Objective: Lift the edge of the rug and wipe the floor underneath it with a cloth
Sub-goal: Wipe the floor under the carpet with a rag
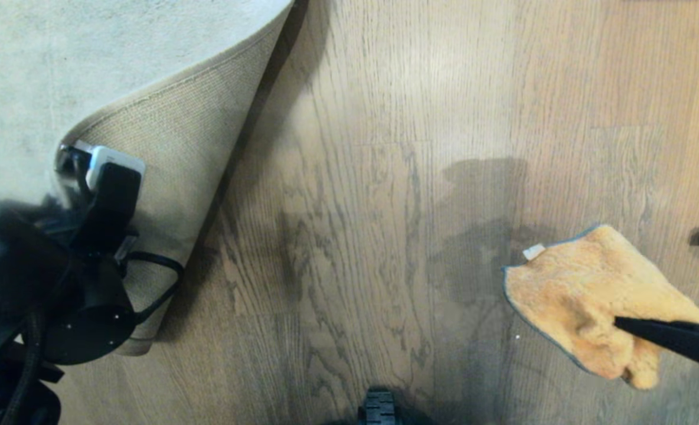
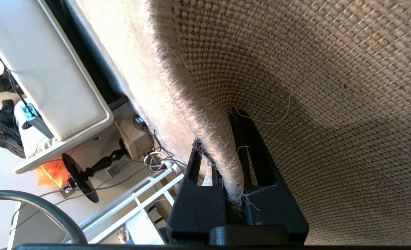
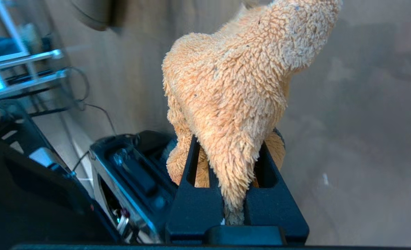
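Head view is showing the rug edge (image 1: 172, 177) peeled back, tan backing up, with the left gripper (image 2: 231, 139) clamping shut on its border and holding it off the floor (image 1: 373, 195). Bared planks are lying between the two claws, leftward of the right gripper (image 3: 226, 152), which is reaching in low from the right, jaws closed on the orange cloth (image 1: 585, 295) hanging ahead of its fingers.

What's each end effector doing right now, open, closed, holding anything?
Left end effector: closed on the rug edge, holding it lifted.
Right end effector: closed on the cloth.
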`<state>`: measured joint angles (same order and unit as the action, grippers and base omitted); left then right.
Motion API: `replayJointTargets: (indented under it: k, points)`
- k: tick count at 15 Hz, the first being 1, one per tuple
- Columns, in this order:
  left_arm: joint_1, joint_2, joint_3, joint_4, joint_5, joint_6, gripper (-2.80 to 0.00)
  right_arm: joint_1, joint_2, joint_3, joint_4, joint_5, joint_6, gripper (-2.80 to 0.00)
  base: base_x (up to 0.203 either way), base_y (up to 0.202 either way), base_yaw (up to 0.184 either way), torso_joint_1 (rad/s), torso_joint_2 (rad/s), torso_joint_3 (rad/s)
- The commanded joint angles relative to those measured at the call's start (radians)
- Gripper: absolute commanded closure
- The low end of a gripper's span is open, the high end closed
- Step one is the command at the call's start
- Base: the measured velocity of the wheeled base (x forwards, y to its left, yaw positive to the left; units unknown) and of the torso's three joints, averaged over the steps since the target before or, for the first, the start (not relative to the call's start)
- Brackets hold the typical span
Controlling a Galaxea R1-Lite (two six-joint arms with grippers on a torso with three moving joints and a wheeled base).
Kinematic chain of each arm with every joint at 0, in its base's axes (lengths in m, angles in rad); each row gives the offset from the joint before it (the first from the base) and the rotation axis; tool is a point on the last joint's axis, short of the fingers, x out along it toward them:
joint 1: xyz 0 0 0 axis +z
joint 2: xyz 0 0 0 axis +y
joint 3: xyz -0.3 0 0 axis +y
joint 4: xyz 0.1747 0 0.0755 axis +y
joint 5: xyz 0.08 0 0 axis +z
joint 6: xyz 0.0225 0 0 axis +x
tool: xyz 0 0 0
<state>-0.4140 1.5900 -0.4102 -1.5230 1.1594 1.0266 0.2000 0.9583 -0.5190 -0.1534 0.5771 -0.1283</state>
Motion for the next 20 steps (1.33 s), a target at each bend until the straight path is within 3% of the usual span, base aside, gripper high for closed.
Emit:
replayJointTargets:
  k: [1,4,9,15,18,20]
  points:
    - [0.000,0.013,-0.001,-0.044,0.008,0.006,0.00,0.116,0.181,-0.054,-0.073,-0.022,-0.002,0.00,0.000,0.000,0.000,0.000,0.00,0.000]
    - [0.001,0.018,0.001,-0.045,0.008,0.006,0.00,0.293,0.280,-0.078,-0.172,-0.094,-0.002,0.00,0.000,0.000,0.000,0.000,0.00,0.000]
    - [0.001,0.019,0.004,-0.045,0.010,0.006,0.00,0.572,0.409,-0.083,-0.281,-0.279,0.005,0.00,0.000,0.000,0.000,0.000,0.00,0.000]
    - [0.001,0.019,0.007,-0.045,0.014,0.000,0.00,0.777,0.549,-0.088,-0.366,-0.360,-0.004,0.00,0.000,0.000,0.000,0.000,0.00,0.000]
    - [0.001,0.018,0.007,-0.045,0.042,-0.006,0.00,0.815,0.614,-0.088,-0.410,-0.408,-0.003,0.00,0.000,0.000,0.000,0.000,0.00,0.000]
    - [0.001,0.018,0.007,-0.045,0.045,-0.006,0.00,0.833,0.660,-0.094,-0.415,-0.491,-0.002,0.00,0.000,0.000,0.000,0.000,0.00,0.000]
